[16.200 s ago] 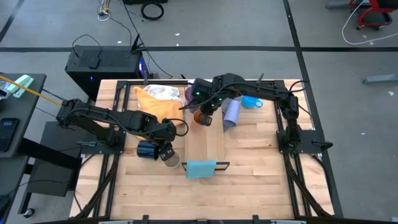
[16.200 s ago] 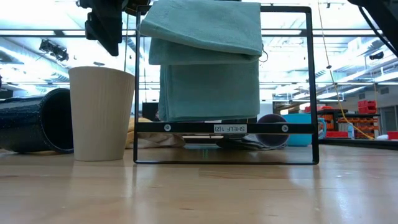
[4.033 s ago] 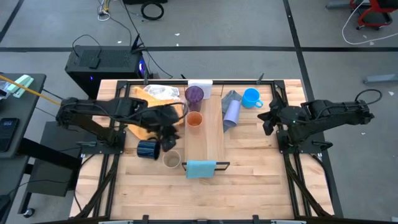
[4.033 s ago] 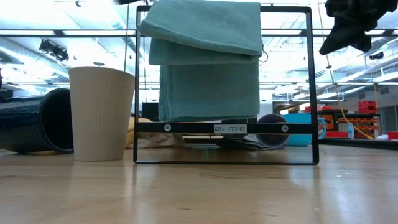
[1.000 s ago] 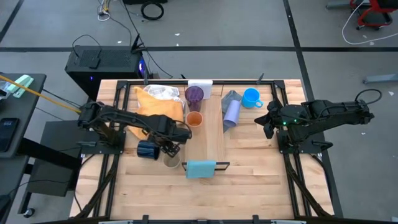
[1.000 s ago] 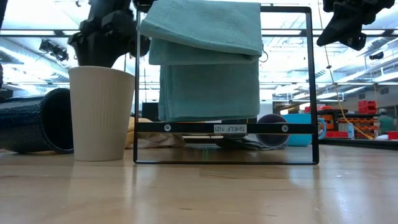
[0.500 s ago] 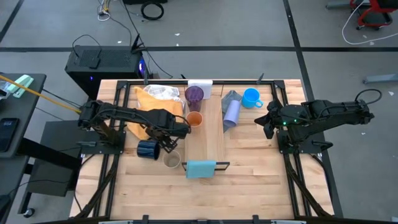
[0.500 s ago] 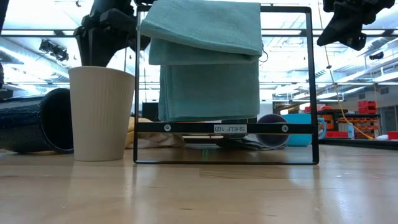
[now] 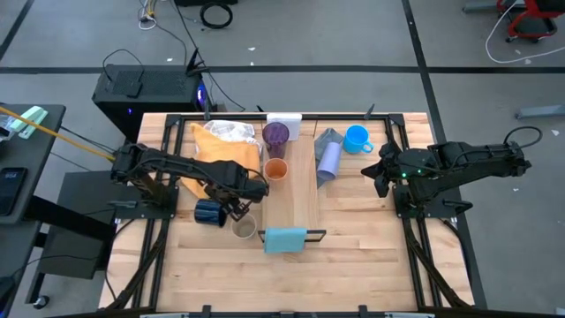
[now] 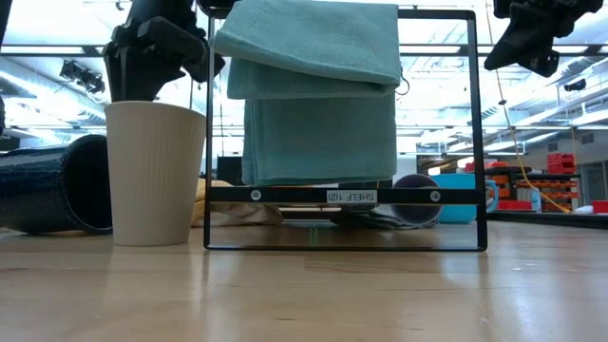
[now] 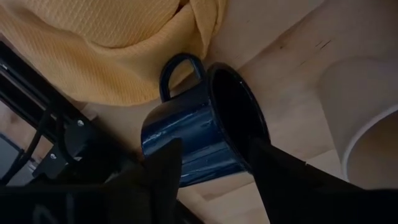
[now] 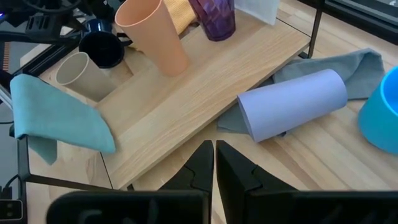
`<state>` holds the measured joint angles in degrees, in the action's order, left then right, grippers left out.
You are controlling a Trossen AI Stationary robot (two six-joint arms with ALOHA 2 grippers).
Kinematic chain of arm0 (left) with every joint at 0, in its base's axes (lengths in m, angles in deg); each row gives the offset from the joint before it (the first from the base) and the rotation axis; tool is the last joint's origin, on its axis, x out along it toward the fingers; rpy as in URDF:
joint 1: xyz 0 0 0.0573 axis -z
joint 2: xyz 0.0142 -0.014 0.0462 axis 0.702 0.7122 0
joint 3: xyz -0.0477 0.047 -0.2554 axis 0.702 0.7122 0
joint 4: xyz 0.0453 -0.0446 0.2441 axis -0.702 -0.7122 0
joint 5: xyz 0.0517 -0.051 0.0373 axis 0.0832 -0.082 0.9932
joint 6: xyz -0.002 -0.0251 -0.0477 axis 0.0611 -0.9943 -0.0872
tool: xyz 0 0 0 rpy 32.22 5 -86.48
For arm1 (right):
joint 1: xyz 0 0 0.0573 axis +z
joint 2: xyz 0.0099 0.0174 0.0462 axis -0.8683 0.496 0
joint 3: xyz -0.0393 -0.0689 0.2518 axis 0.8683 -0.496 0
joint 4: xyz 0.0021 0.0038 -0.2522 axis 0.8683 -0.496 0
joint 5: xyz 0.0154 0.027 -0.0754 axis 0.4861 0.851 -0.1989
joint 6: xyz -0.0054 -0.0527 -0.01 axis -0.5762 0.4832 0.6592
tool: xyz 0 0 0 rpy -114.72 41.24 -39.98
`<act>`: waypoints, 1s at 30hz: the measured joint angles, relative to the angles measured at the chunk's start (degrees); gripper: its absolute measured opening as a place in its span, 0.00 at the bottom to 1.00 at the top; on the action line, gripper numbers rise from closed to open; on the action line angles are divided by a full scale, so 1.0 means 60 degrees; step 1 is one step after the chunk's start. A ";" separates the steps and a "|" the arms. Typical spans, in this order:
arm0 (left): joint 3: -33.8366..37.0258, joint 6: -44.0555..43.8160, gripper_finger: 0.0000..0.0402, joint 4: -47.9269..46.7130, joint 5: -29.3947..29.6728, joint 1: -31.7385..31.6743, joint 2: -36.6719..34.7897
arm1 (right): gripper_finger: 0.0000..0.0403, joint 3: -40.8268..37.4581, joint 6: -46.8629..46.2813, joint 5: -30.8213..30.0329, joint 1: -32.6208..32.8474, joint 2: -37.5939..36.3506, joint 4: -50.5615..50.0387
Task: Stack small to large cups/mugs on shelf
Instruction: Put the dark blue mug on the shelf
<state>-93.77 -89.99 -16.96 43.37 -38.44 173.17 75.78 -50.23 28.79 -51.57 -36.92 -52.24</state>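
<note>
L claw (image 11: 211,165) half open, above glossy navy enamel mug (image 11: 202,127) lying on its side on slatted wood bench (image 9: 353,256), approx 9 o'clock of pale wood shelf plank (image 9: 296,199). Risk: round mug rolls or slips as fingers close. Ribbed beige cup (image 9: 244,228) just beside, yellow cloth (image 11: 112,43) near handle; both crowd approach. R claw (image 12: 214,165) closed, parked at 3 o'clock.

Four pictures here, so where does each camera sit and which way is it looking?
High: above, straight down on the table and both arms.
Low: at tabletop height, facing a beige cup.
Left wrist: over the navy mug, open left gripper.
Right wrist: right of the shelf, facing it, shut right gripper.
Shared: the beige cup, high and low.
</note>
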 joint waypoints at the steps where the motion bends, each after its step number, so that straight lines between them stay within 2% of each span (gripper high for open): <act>1: -0.0002 -0.0013 0.50 0.0011 0.0000 0.0033 -0.0002 | 0.06 0.0000 0.0003 -0.0002 0.0002 -0.0003 0.0001; 18: -0.0002 -0.0879 0.49 0.0389 0.0293 0.0372 0.0001 | 0.06 0.0000 -0.0009 0.0000 0.0001 -0.0002 0.0004; 30: -0.0013 -0.0934 0.48 0.0297 0.0342 0.0521 0.0606 | 0.06 -0.0004 -0.0016 0.0151 0.0020 -0.0003 0.0024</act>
<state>-93.85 -95.59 -15.18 45.43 -35.31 176.81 75.76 -50.33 29.70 -51.45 -36.94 -52.10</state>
